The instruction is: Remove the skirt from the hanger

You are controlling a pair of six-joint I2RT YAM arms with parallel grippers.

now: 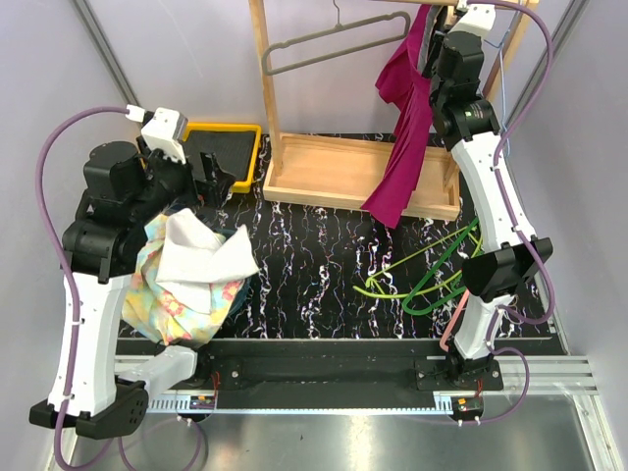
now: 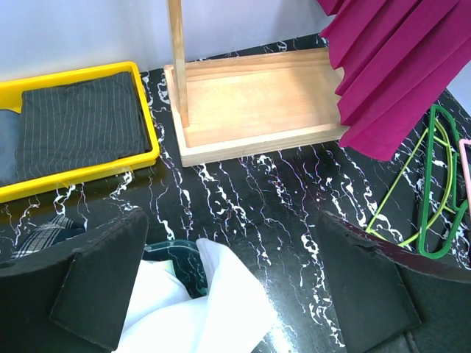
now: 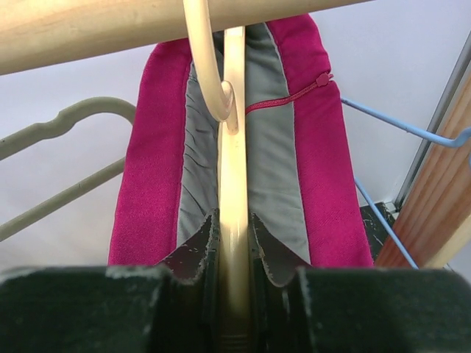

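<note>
A magenta skirt (image 1: 400, 137) with a grey lining (image 3: 276, 169) hangs from a cream hanger (image 3: 234, 191) hooked over the wooden rail (image 3: 147, 26) at the top right. Its hem shows in the left wrist view (image 2: 397, 81). My right gripper (image 3: 235, 243) is up at the rail, shut on the cream hanger's stem, with the skirt's waistband just behind its fingers. My left gripper (image 2: 228, 287) is open and empty, high over the pile of clothes (image 1: 191, 270) at the left, above a white cloth (image 2: 199, 309).
A wooden rack base (image 1: 343, 172) stands at the back. An empty grey hanger (image 1: 324, 44) and a blue hanger (image 3: 412, 132) hang on the rail. A yellow tray (image 2: 88, 173) holds folded dark cloth. Green hangers (image 1: 432, 275) and a pink one lie on the black marbled table at right.
</note>
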